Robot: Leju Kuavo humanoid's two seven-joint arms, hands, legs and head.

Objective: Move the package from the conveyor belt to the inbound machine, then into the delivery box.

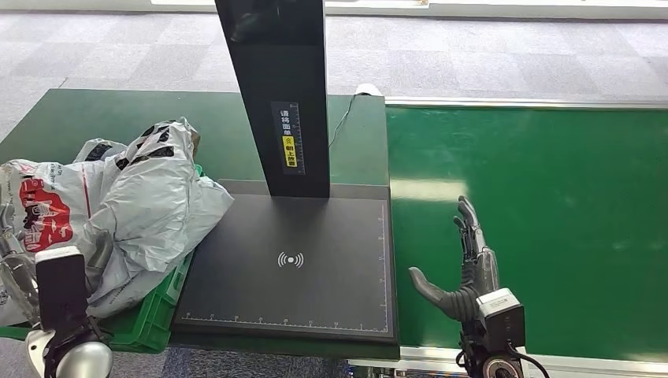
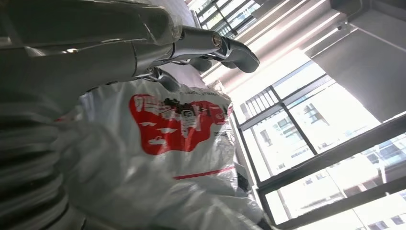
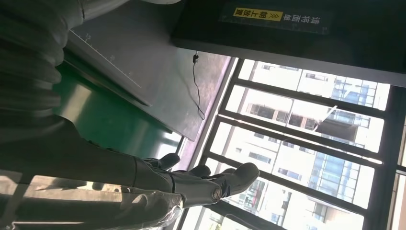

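Note:
A white plastic package with red print (image 1: 47, 213) lies at the far left on a heap of bags in the green delivery box (image 1: 154, 315). My left hand (image 1: 9, 252) is at that package's left side. In the left wrist view its fingers (image 2: 210, 45) stretch out straight along the package (image 2: 177, 124), and no grip shows. My right hand (image 1: 465, 268) hovers open over the near left edge of the green conveyor belt (image 1: 536, 220), thumb spread toward the machine, holding nothing. The right wrist view shows the same spread hand (image 3: 191, 184).
The black inbound machine plate (image 1: 291, 260) lies bare between box and belt, its dark post (image 1: 276, 94) rising behind it. A second grey-white bag (image 1: 157, 189) spills from the box toward the plate's left edge. Green table surface (image 1: 94, 118) extends behind the box.

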